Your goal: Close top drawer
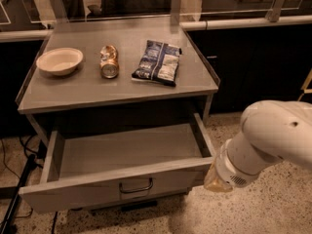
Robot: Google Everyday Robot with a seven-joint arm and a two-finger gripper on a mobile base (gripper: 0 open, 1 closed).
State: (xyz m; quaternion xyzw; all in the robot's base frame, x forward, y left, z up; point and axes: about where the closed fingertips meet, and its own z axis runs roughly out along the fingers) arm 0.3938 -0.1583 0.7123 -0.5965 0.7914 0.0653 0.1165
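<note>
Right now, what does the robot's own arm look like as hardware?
The arm is smooth glossy white, made of fat rounded shells, with a small dark dot on the upper one. Its cylindrical white wrist ends in an amber-tinted gripper, which sits by the right front corner of the wide, shallow grey top drawer. No cables or lettering show.

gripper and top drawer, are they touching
Cannot tell. In the camera view the gripper overlaps the right front corner of the top drawer, so neither contact nor a gap shows plainly.

Grey top drawer [87,186], amber-tinted gripper [217,179] beside it
</note>
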